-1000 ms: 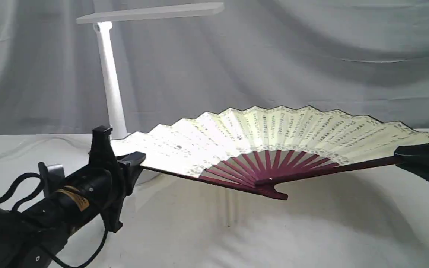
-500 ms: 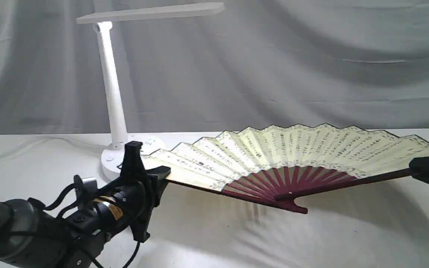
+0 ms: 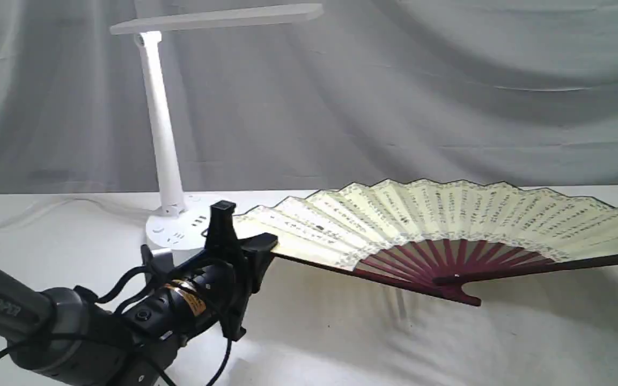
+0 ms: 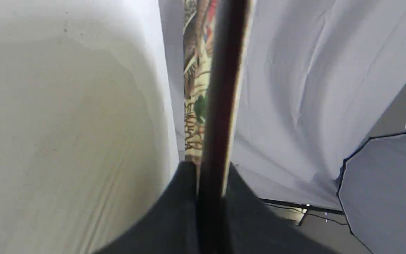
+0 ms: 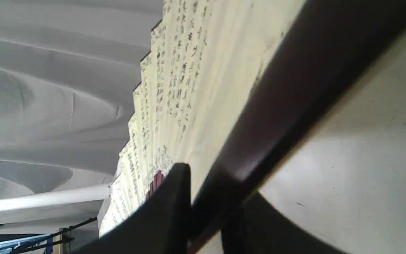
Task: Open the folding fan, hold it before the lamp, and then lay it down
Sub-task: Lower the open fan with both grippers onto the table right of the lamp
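Fan [image 3: 448,225] rightward; painted reverse [image 4: 193,106] wrist-view only

the surface [image 3: 341,348] is white and cloth-covered, lying in soft wrinkles with a few tiny dark specks. behind it hangs a grey curtain [image 3: 448,80], draped in long sagging folds across the whole back. in the left wrist view what looks like a grey umbrella [image 4: 386,183] with a dark rim shows past the curtain's edge, near a thin black cable [image 4: 294,205]. in the right wrist view blue bars [image 5: 12,241] show beyond the curtain.
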